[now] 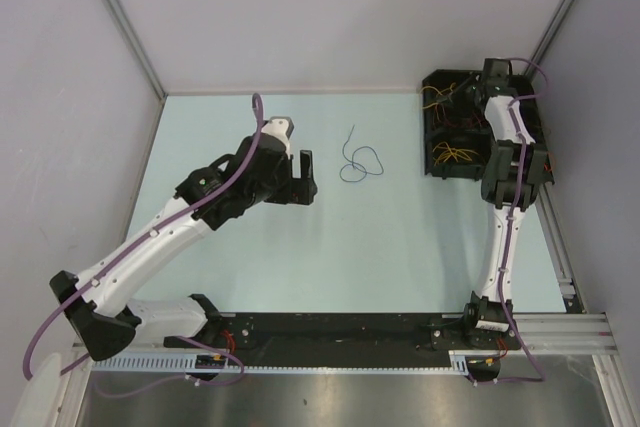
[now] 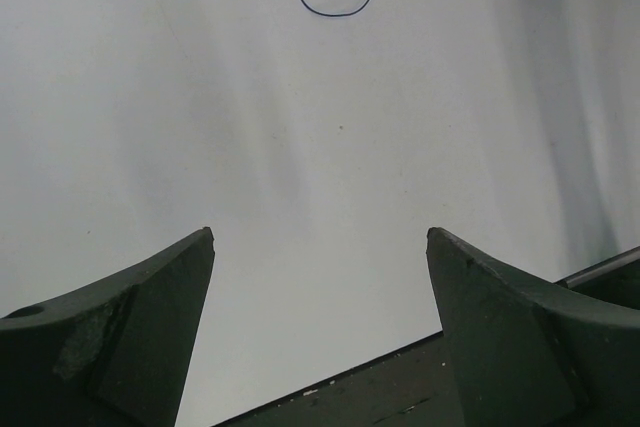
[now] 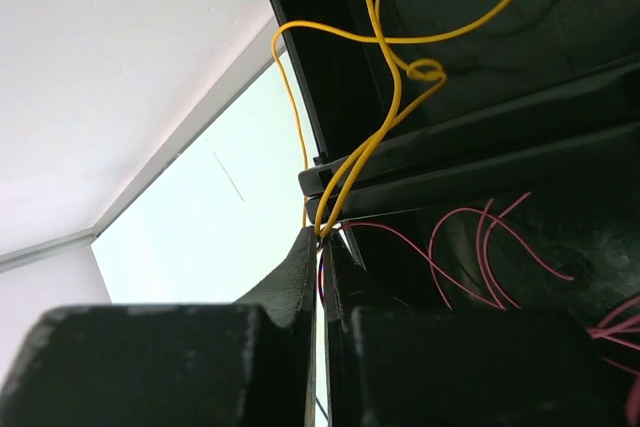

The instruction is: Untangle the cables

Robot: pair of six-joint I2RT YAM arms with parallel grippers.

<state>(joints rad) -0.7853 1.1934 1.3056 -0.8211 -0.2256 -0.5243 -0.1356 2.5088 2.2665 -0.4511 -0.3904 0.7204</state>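
While the right gripper (image 3: 322,239) pinched one thin, kinked yellow cable (image 3: 392,97) at the black tray (image 1: 428,117), one curly dark blue cable (image 1: 358,162) lay alone on the table (image 1: 300,257). Several red cables (image 3: 470,247) lay inside the tray. The left gripper (image 2: 320,237) hung wide open, holding nothing.

Left arm (image 1: 150,242): white links, black joint housings.
Right arm (image 1: 492,259): same white links, black joints.
Left hose (image 1: 258,112): thick, purple, running along the arm.
Right hose (image 1: 541,375): purple, same kind.
Left tool (image 2: 320,237): two dark wedge-shaped fingers (image 2: 130,337), scuffed grey.
Right tool (image 3: 321,239): black, blocky, matt, speckled with wear.
Bases (image 1: 205,319): black blocks.
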